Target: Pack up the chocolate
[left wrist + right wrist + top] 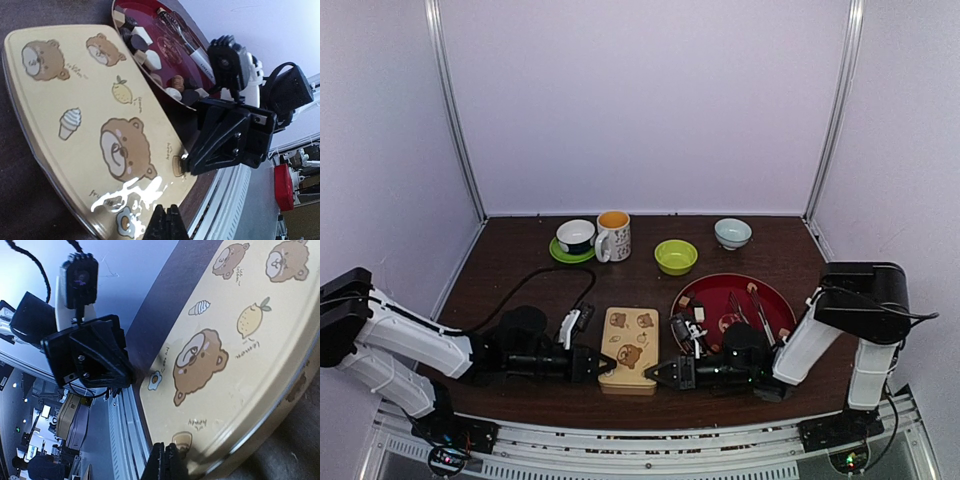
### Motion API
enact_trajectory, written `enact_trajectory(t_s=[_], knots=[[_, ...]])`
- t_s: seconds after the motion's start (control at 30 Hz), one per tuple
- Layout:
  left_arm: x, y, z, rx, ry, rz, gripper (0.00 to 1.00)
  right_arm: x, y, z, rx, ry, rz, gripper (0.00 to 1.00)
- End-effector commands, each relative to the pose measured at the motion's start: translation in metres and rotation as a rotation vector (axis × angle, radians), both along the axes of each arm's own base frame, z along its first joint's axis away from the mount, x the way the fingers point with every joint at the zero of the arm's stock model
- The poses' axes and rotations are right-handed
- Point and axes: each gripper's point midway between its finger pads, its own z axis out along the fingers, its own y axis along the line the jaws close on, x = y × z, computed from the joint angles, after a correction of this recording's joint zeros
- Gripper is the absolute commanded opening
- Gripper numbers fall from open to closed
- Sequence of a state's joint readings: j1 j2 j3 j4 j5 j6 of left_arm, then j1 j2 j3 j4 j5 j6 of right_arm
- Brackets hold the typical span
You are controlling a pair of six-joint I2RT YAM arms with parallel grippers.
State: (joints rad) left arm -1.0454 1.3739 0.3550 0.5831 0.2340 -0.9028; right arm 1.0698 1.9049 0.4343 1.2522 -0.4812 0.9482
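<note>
The chocolate [144, 46], small tan, dark and cream pieces, lies on a dark red plate [718, 288] right of centre; it also shows in the top view [687, 300]. A cream tin with bear drawings [629, 350] lies closed at the near middle. My left gripper [607, 364] is shut, its tip at the tin's near left edge. My right gripper [654, 373] is shut, its tip at the tin's near right edge. In the left wrist view my left gripper [166, 222] points over the lid [85, 115] toward the right one. In the right wrist view my right gripper [164, 462] touches the lid [240, 355].
Silver tongs [757, 305] lie on the red plate. Along the back stand a white cup on a green saucer [576, 237], a patterned mug [614, 236], a green bowl [676, 257] and a pale bowl [732, 233]. The table's near edge runs just in front of both grippers.
</note>
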Motion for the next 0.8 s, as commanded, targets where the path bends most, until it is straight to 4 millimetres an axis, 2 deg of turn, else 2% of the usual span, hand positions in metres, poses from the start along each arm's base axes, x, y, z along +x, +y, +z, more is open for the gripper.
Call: enact_trajectory(t_s=[0.0,0.03,0.07,0.3,0.37,0.4,0.53,0.6,0.7,0.77], knots=[[-0.004,0.008,-0.024,0.005,0.049,0.028,0.00,-0.009,-0.016,0.010,-0.023,-0.051,-0.028,0.00],[-0.009,0.012,-0.033,0.010,0.067,0.023,0.00,-0.014,-0.017,0.013,-0.028,-0.072,-0.023,0.00],[-0.010,0.011,-0.033,-0.001,0.070,0.016,0.00,-0.017,-0.016,0.015,-0.036,-0.085,-0.017,0.00],[-0.011,0.013,-0.024,0.011,0.038,0.008,0.00,-0.017,0.007,-0.009,-0.049,0.015,0.037,0.00],[-0.010,0.017,-0.018,0.031,0.018,0.015,0.00,-0.016,0.001,-0.005,-0.056,-0.005,0.019,0.00],[-0.006,0.015,-0.009,0.031,-0.002,0.021,0.00,-0.013,-0.003,-0.003,-0.077,-0.029,0.005,0.00],[0.000,0.020,0.011,0.102,-0.061,0.036,0.00,-0.005,-0.006,0.027,-0.126,-0.151,-0.014,0.00],[0.003,0.024,0.022,0.157,-0.108,0.033,0.00,0.001,-0.007,0.032,-0.198,-0.189,-0.026,0.00],[0.012,0.033,0.039,0.254,-0.177,0.069,0.00,0.023,-0.012,0.044,-0.347,-0.268,-0.098,0.00],[0.015,0.038,0.048,0.303,-0.217,0.075,0.02,0.041,-0.025,0.051,-0.471,-0.327,-0.177,0.00]])
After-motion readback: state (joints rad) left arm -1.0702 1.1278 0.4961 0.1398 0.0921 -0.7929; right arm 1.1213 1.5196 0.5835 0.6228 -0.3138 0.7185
